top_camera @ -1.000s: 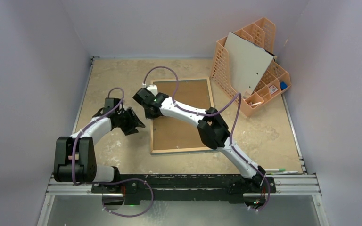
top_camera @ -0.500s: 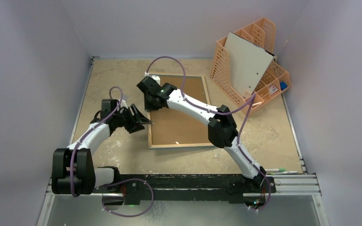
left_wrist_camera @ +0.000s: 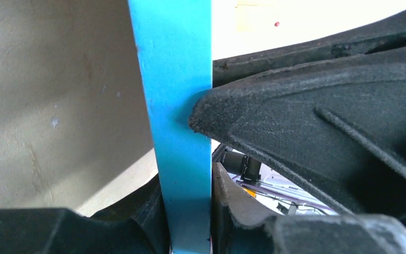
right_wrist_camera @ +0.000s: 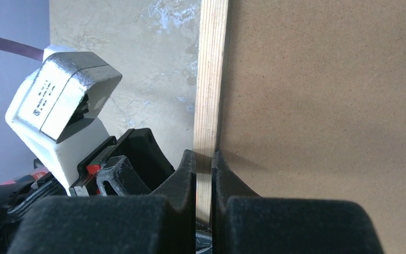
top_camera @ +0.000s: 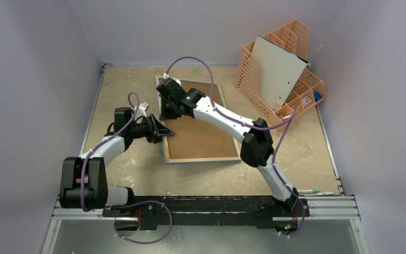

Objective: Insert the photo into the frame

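**Both tools clamp the frame's left rim, back side up**

The bench [top_camera: 127,84] carries the frame [top_camera: 201,159] at its middle, wood back upward, with the brown backing [top_camera: 201,132] filling it. Blue shows along the frame's left and near edges, so that side seems raised, probably to turn or reposition it. The photo shows in no view; whether it lies under the backing cannot be told.

The orange organiser [top_camera: 301,87], with a pale board [top_camera: 277,69] leaning in it, stands just beyond the frame's far right corner and limits any swing that way. The left and near sides of the bench offer more room.

The left tool [top_camera: 158,130] is closed on the blue rim. The right tool [top_camera: 167,112], just beside it, pinches the wood rim [right_wrist_camera: 210,79]. The two tools are crowded close together.
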Available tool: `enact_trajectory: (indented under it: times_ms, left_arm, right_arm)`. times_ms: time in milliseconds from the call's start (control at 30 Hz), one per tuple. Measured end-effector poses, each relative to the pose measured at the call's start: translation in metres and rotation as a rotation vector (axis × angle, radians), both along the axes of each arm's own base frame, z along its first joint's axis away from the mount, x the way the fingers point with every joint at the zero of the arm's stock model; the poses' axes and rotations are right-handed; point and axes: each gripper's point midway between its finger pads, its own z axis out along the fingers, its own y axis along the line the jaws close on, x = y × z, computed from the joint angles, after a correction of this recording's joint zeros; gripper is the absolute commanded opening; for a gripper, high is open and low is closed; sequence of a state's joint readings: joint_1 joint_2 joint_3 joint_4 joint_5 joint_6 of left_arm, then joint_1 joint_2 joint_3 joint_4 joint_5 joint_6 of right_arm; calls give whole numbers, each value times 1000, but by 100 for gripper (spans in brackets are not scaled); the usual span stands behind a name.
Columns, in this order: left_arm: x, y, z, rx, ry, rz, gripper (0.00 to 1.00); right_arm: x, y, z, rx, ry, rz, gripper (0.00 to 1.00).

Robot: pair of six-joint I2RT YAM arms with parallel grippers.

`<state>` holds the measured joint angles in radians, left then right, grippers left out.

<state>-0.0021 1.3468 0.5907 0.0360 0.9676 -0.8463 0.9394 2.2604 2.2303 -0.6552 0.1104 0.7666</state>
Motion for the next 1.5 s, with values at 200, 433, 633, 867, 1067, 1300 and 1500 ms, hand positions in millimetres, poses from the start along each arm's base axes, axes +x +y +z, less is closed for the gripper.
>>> enact_trajectory:
  times_ms: [200,433,633,867,1067,1300,1500]
  left_arm:
    - [-1,1,3,14,36,6,1]
    - [12,8,20,94,14,35,0]
    - [21,16,33,164,8,67,0]
    - [43,34,75,309,-48,134,0]
    - [67,64,149,488,-205,251,0]
    - [70,93,185,680,-254,286,0]
    - [64,112,194,798,-263,300,0]
  right_arm:
    - [3,-1,-2,14,7,-18,36]
    - [18,-24,55,95,-60,-82,56]
    - [47,-91,139,209,-187,-202,61]
    - [46,-172,179,252,-296,-264,60]
    - [36,-199,170,205,-310,-223,59]
    - [20,-206,122,133,-235,-149,57]
    - [12,-205,104,116,-190,-123,59]
